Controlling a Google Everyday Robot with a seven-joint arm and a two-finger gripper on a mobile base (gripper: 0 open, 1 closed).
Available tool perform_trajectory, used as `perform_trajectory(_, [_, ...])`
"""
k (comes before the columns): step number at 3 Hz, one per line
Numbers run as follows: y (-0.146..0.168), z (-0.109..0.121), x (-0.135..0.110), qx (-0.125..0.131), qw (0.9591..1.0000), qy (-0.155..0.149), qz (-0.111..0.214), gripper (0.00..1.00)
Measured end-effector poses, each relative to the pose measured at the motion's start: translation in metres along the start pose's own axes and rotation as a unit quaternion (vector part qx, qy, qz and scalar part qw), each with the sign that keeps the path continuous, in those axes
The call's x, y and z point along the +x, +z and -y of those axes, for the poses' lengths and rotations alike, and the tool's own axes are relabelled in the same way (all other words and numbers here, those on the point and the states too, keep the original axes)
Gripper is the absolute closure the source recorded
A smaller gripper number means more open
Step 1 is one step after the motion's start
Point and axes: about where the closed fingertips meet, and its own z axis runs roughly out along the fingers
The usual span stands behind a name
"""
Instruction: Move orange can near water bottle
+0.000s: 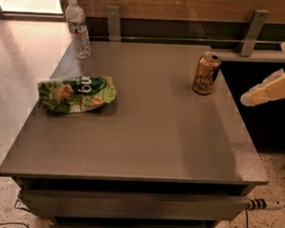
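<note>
orange can [206, 73] stands upright by the right edge of the worktop [146, 135], long axis vertical, top up. water bottle [78, 28] is upright too, well apart at the back left corner. gripper [265, 72] hovers right of the can, fingers apart, empty.

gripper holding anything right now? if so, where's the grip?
Nothing is held. The gripper hangs open beyond the right edge of the table, clear of the orange can, which stands upright on it.

Office breakroom: grey counter [146, 140], pincer [265, 72] right
</note>
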Motion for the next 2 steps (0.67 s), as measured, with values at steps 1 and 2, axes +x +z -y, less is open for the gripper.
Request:
perform_trajectory(1, [0.0090, 0.0140, 0.0105, 0.006, 0.9989, 0.026, 0.038, 0.00])
perform_trajectory(2, [0.0090, 0.0109, 0.0075, 0.004, 0.9992, 0.023, 0.033, 0.00])
